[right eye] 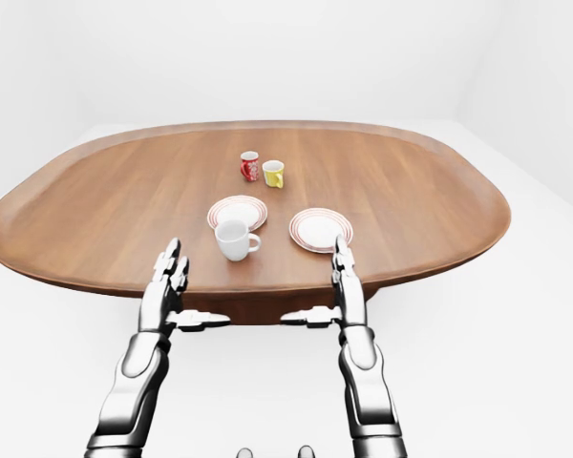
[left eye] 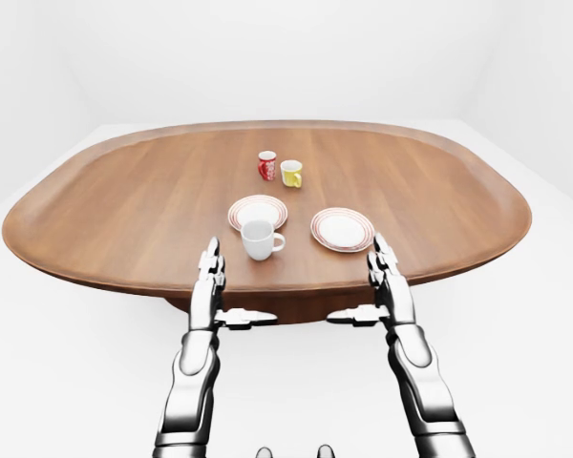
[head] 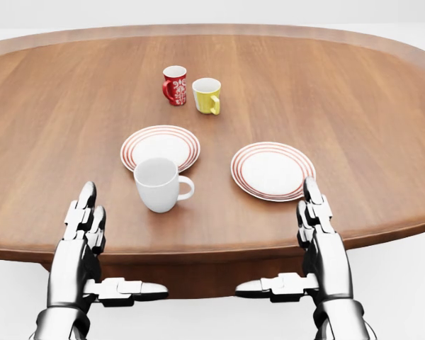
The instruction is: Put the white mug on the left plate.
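The white mug (head: 156, 184) stands upright on the wooden table (head: 354, 106), its handle pointing right, just below the left plate (head: 161, 145), a white plate with red rim rings. A matching right plate (head: 273, 171) lies to its right. My left hand (head: 99, 248) hovers open at the table's near edge, left of and below the mug, not touching it. My right hand (head: 297, 244) is open too, below the right plate. Both thumbs stick out toward each other.
A red patterned mug (head: 174, 84) and a yellow mug (head: 207, 95) stand side by side above the plates in the head view. The oval table's near edge (left eye: 296, 286) runs under my hands; white floor surrounds it.
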### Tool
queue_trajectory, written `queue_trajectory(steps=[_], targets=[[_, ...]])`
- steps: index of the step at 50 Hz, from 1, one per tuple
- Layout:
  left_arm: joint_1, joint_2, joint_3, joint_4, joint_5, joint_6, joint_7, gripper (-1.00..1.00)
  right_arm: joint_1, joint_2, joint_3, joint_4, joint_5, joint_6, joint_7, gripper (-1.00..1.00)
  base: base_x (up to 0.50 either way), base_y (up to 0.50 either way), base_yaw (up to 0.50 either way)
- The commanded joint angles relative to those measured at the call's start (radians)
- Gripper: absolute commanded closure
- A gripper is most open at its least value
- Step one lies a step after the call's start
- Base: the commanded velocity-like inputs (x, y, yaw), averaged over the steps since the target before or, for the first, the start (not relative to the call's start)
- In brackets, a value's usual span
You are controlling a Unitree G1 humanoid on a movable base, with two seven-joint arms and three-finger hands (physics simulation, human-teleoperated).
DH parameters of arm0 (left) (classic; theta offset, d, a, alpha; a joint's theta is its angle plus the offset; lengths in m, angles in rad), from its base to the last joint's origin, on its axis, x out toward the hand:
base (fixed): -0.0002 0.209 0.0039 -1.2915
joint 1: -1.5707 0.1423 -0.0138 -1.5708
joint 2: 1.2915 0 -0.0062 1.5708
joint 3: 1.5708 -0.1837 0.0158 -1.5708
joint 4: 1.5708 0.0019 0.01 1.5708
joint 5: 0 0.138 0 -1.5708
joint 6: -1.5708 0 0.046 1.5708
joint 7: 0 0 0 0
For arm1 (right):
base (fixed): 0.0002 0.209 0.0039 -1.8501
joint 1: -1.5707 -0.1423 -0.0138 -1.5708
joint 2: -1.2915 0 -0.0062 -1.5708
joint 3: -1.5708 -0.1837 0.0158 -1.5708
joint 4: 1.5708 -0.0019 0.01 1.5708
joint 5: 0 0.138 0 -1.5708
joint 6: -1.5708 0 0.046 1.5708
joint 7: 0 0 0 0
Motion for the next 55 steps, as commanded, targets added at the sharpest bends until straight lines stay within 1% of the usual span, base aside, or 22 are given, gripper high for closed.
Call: queue_trajectory(steps=[1, 2, 4, 8, 9, 11, 12, 13, 14, 16, 17, 19, 24, 30, 33, 38, 42, 44, 47, 55], targets=[[0.005, 0.009, 0.018, -0.008, -0.005, 0.001, -0.024, -1.0, 0.006, -0.014, -0.022, 0.021, -0.002, -0.011, 0.034, -1.0, 0.0, 0.0, 0.0], [0.005, 0.009, 0.019, -0.007, -0.005, 0.0, -0.025, -1.0, 0.009, -0.014, -0.02, 0.008, -0.008, -0.012, 0.034, -1.0, 0.0, 0.0, 0.0], [0.004, 0.01, 0.019, -0.008, -0.004, 0.001, -0.026, -1.0, 0.017, -0.013, -0.017, -0.027, -0.011, 0.012, 0.04, -1.0, 0.0, 0.0, 0.0], [0.006, 0.008, 0.019, -0.022, -0.003, 0.009, -0.025, -1.0, 0.017, -0.016, -0.024, -0.051, -0.011, 0.028, 0.047, -1.0, 0.0, 0.0, 0.0], [0.008, 0.009, 0.019, -0.032, -0.004, 0.018, -0.025, -1.0, 0.022, -0.017, -0.022, -0.071, -0.016, 0.037, 0.05, -1.0, 0.0, 0.0, 0.0], [0.015, 0.009, 0.017, -0.095, -0.006, 0.061, -0.028, -1.0, 0.028, -0.016, -0.023, -0.155, -0.009, 0.094, 0.056, -1.0, 0.0, 0.0, 0.0], [0.021, 0.01, 0.018, -0.23, -0.014, 0.087, -0.025, -1.0, 0.029, -0.017, -0.027, -0.261, 0.002, 0.095, 0.06, -1.0, 0.0, 0.0, 0.0], [0.022, 0.01, 0.018, -0.239, -0.013, 0.087, -0.026, -1.0, 0.03, -0.016, -0.028, -0.267, 0.002, 0.095, 0.061, -1.0, 0.0, 0.0, 0.0], [0.02, 0.01, 0.02, -0.316, -0.019, 0.087, -0.024, -1.0, 0.029, -0.015, -0.031, -0.321, 0.01, 0.095, 0.062, -1.0, 0.0, 0.0, 0.0], [-0.009, 0.01, 0.035, -0.552, -0.062, 0.087, -0.017, -1.0, 0.011, -0.015, -0.046, -0.483, 0.044, 0.095, 0.059, -1.0, 0.0, 0.0, 0.0], [-0.021, 0.011, 0.039, -0.599, -0.068, 0.087, -0.008, -1.0, 0.005, -0.015, -0.051, -0.52, 0.054, 0.095, 0.056, -1.0, 0.0, 0.0, 0.0], [-0.02, 0.012, 0.04, -0.619, -0.074, 0.087, -0.007, -1.0, 0.001, -0.015, -0.055, -0.54, 0.057, 0.095, 0.051, -1.0, 0.0, 0.0, 0.0], [-0.009, 0.01, 0.039, -0.556, -0.065, 0.087, -0.014, -1.0, -0.002, -0.01, -0.067, -0.559, 0.09, 0.095, 0.045, -1.0, 0.0, 0.0, 0.0], [-0.012, 0.013, 0.043, -0.552, -0.066, 0.087, -0.014, -1.0, -0.001, -0.014, -0.073, -0.57, 0.119, 0.095, 0.039, -1.0, 0.0, 0.0, 0.0], [-0.015, 0.015, 0.045, -0.556, -0.065, 0.087, -0.013, -1.0, -0.001, -0.021, -0.07, -0.579, 0.104, 0.095, 0.04, -1.0, 0.0, 0.0, 0.0], [-0.013, 0.016, 0.04, -0.559, -0.051, 0.087, -0.016, -1.0, -0.002, -0.022, -0.07, -0.569, 0.088, 0.095, 0.042, -1.0, 0.0, 0.5, 0.0], [-0.013, 0.014, 0.042, -0.555, -0.053, 0.087, -0.018, -1.0, -0.001, -0.022, -0.067, -0.58, 0.09, 0.095, 0.049, -1.0, 0.0, 0.5, 0.0], [-0.017, 0.014, 0.044, -0.582, -0.063, 0.087, -0.018, -1.0, 0.001, -0.022, -0.065, -0.571, 0.086, 0.095, 0.053, -1.0, 0.0, 0.5, 0.0], [-0.016, 0.014, 0.044, -0.572, -0.062, 0.087, -0.019, -1.0, 0.005, -0.023, -0.058, -0.561, 0.059, 0.095, 0.055, -1.0, 0.0, 0.5, 0.0], [-0.016, 0.015, 0.046, -0.573, -0.063, 0.087, -0.02, -1.0, 0.006, -0.019, -0.058, -0.566, 0.06, 0.095, 0.063, -1.0, 0.0, 0.5, 0.0]])
